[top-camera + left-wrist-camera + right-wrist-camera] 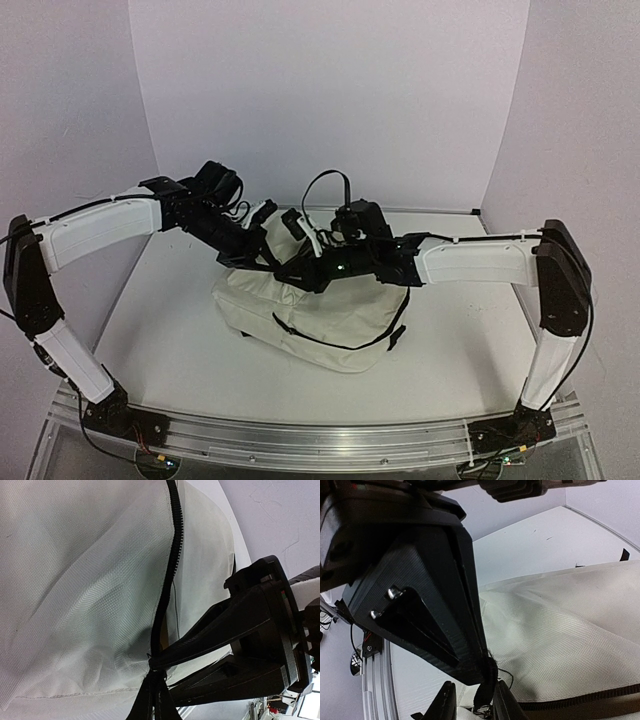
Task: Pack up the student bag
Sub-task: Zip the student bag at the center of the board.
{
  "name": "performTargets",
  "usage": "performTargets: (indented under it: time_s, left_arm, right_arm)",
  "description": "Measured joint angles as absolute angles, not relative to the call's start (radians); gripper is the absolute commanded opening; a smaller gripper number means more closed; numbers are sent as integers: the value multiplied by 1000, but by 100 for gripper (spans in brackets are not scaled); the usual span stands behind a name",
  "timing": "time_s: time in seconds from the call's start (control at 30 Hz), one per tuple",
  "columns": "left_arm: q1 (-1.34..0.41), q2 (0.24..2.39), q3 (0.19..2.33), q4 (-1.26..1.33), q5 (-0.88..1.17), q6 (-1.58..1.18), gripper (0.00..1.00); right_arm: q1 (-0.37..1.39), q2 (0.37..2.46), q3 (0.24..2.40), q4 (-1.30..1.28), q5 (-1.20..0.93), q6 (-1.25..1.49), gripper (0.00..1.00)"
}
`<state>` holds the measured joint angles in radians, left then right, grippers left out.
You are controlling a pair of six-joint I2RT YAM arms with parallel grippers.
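The student bag [330, 318] is a large cream fabric backpack with black straps, lying on the white table between the two arms. Both grippers meet at its upper left corner. My left gripper [274, 256] [154, 677] is shut on the bag where the black zipper [173, 545] ends. My right gripper [292, 270] [472, 700] stands partly open, with a black pull loop [487, 687] hanging between its fingertips, against the right one and apart from the left one. In each wrist view the other gripper shows as a big black body.
The white table [180, 340] is ringed by pale walls on three sides. A metal rail [320, 440] with both arm bases runs along the near edge. A black strap [330, 342] crosses the front of the bag.
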<state>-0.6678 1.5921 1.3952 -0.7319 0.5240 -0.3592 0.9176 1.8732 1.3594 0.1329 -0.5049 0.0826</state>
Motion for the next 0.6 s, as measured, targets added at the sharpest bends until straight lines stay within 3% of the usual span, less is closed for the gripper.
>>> performTargets:
  time_s: [0.2,0.27,0.4,0.47,0.6]
  left_arm:
    - [-663,1596,1401,-733,537,-359,0]
    - [-660,1596,1401,-733,544,-359,0]
    - [-656,1597,1401,-733,569,-359,2]
    - [-655,1597,1401,-733,573,-359,17]
    - [-655,1597,1401,-713,572,-347,56]
  right_arm:
    - [915,1875,1359,132,-505,74,9]
    - [914,1875,1359,129,-502,75,0]
    - [915,1876,1360,126,-482,81,0]
    - [915,1876,1359,130,-477,91,0]
    - [915,1875,1338,163,-450,127,0]
